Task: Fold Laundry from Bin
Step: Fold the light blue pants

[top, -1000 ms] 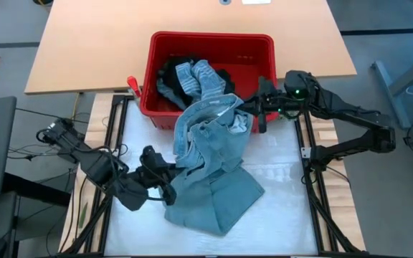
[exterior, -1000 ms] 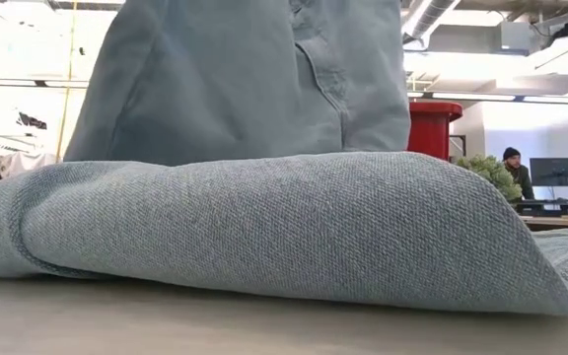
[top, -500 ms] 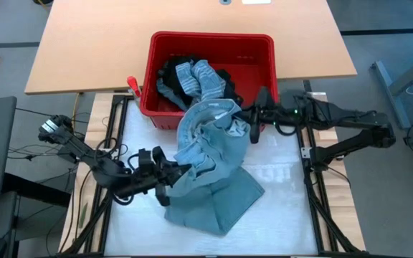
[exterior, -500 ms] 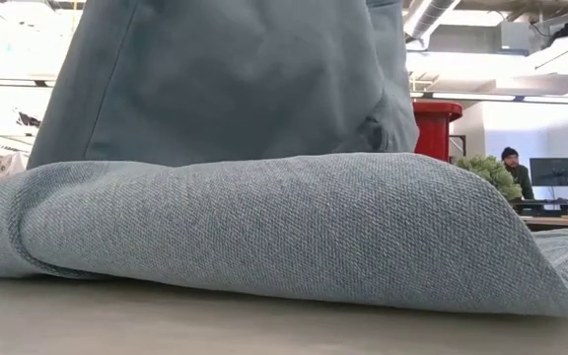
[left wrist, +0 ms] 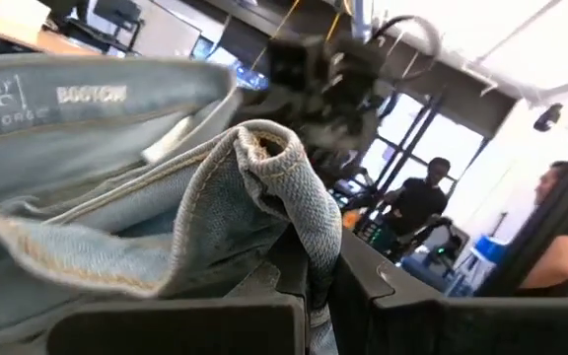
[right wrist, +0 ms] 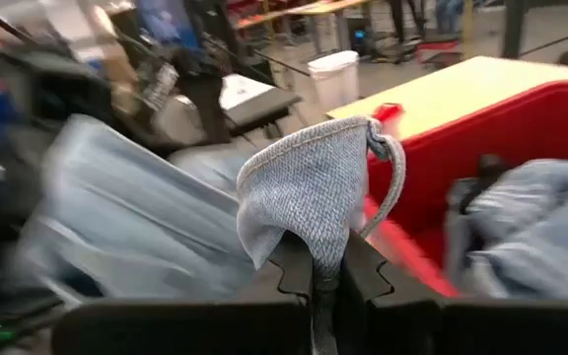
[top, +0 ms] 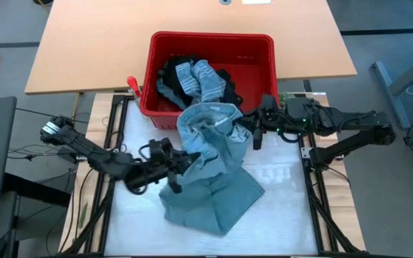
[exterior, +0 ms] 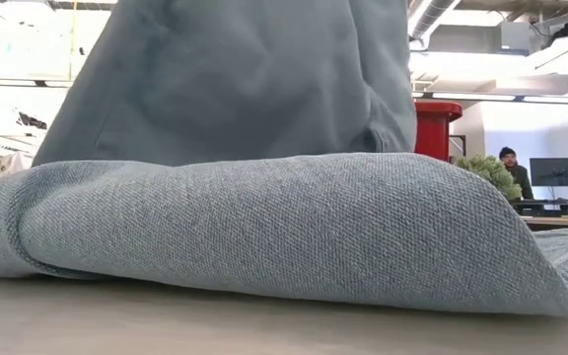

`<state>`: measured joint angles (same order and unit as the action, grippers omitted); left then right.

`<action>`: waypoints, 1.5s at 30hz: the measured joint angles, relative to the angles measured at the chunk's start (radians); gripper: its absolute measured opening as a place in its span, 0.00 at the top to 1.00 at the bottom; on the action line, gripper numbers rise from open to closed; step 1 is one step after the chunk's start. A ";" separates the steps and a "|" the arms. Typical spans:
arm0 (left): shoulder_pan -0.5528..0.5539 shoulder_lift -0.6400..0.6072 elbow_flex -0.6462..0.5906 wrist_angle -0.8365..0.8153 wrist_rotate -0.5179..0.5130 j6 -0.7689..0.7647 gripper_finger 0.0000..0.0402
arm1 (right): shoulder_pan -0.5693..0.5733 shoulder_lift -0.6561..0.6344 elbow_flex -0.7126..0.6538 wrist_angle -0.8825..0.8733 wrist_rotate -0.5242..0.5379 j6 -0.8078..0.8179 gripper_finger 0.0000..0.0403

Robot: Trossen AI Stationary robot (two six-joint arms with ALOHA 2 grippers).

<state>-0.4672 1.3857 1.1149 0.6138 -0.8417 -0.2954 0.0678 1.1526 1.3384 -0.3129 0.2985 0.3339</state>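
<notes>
High view: a light blue-grey denim garment (top: 210, 168) hangs between both grippers, its lower part heaped on the white desk (top: 285, 208) below them. The left gripper (top: 180, 166) has its jaws clamped on the garment's waistband edge, which the left wrist view shows as a stitched fold (left wrist: 284, 187) pinched between the dark fingers (left wrist: 294, 286). The right gripper (top: 253, 130) has its jaws closed on the opposite side of the waistband, seen in the right wrist view as a pinched tuft of cloth (right wrist: 309, 197). Beyond the right jaws stands the red rectangular plastic bin (top: 260, 50), holding a blue-white striped garment (top: 199, 77) and black garments (top: 169, 72). Low view: the denim fills the frame, with a small green fuzzy lump (exterior: 486, 173) beyond it.
</notes>
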 joint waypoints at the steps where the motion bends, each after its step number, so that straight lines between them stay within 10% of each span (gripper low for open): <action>1: 0.014 0.011 0.000 -0.003 -0.001 -0.005 1.00 | 0.005 0.000 0.000 0.009 0.000 0.020 0.91; 15: 0.179 0.039 0.000 -0.034 0.165 -0.049 1.00 | -0.002 0.065 0.000 0.007 0.046 0.147 0.90; 30: 0.198 -0.179 0.000 -0.409 0.137 -0.073 1.00 | -0.061 0.040 0.089 -0.268 0.019 0.044 0.91; 45: 0.198 -0.037 0.073 -0.496 0.108 -0.162 1.00 | -0.033 0.170 0.090 -0.198 0.045 0.154 0.91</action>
<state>-0.2691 1.3485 1.1879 0.1178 -0.7332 -0.4573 0.0347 1.3230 1.4284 -0.5105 0.3431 0.4874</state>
